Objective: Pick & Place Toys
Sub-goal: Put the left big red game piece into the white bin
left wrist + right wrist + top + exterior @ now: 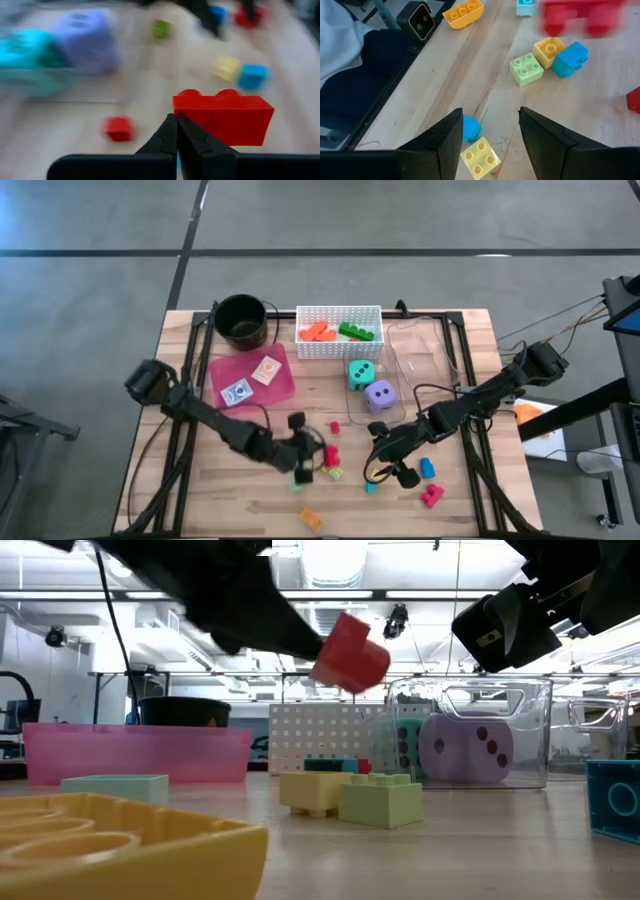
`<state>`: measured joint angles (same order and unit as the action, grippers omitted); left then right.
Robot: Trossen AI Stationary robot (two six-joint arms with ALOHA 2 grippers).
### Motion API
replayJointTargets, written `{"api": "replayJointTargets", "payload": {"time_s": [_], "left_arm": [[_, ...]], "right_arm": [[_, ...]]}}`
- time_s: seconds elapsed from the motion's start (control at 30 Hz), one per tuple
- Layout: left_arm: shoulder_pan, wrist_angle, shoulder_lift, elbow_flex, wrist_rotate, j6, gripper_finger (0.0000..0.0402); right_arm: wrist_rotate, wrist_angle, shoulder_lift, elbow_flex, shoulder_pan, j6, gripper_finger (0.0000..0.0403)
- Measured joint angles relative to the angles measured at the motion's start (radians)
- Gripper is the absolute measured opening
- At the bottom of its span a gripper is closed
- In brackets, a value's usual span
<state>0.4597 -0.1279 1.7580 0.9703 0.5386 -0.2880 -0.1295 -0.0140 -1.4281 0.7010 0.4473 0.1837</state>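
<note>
A: From above, the left end effector [305, 455] sits mid-counter over the scatter of blocks, and its fingers are closed. The right end effector [392, 465] hangs just to the right of it, near the blue block [427, 468] and a red one [432, 495].

B: And the basket [339, 330]?

A: At the far edge of the counter [460, 370], well apart from both, with an orange and a green block already in it. My guess is the load has to travel away and a little right. The dice [370, 385] lie between.

B: Low view?

A: A red block [350, 653] is in the air, gripped at one end by the dark arm from the upper left, clear of the counter. Yellow and pale green blocks [352, 796] rest below it.

B: Left wrist?

A: The fingertips [176, 131] meet, pinching the red brick [222, 117] at its near lower edge. Its long axis runs across the fingers, so it hangs off to one side; I'd judge the hold thin. The left arm clearly has the job.

B: Right wrist?

A: Its fingers [445, 135] stand part open and hold nothing. They hover over a yellow block [480, 157] and a small blue piece [470, 128], touching neither as far as I can tell.
</note>
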Motion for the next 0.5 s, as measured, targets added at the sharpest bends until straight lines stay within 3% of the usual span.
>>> {"api": "replayJointTargets", "payload": {"time_s": [0.23, 0.5], "left_arm": [[-0.199, 0.024, -0.076, 0.001, 0.16, -0.048, 0.0], [-0.572, -0.036, -0.088, 0.04, 0.027, 0.107, 0.0]], "right_arm": [[0.0, -0.001, 0.0, -0.002, 0.0, 0.0, 0.0195], [0.0, -0.001, 0.0, -0.004, 0.0, 0.0, 0.0195]]}}
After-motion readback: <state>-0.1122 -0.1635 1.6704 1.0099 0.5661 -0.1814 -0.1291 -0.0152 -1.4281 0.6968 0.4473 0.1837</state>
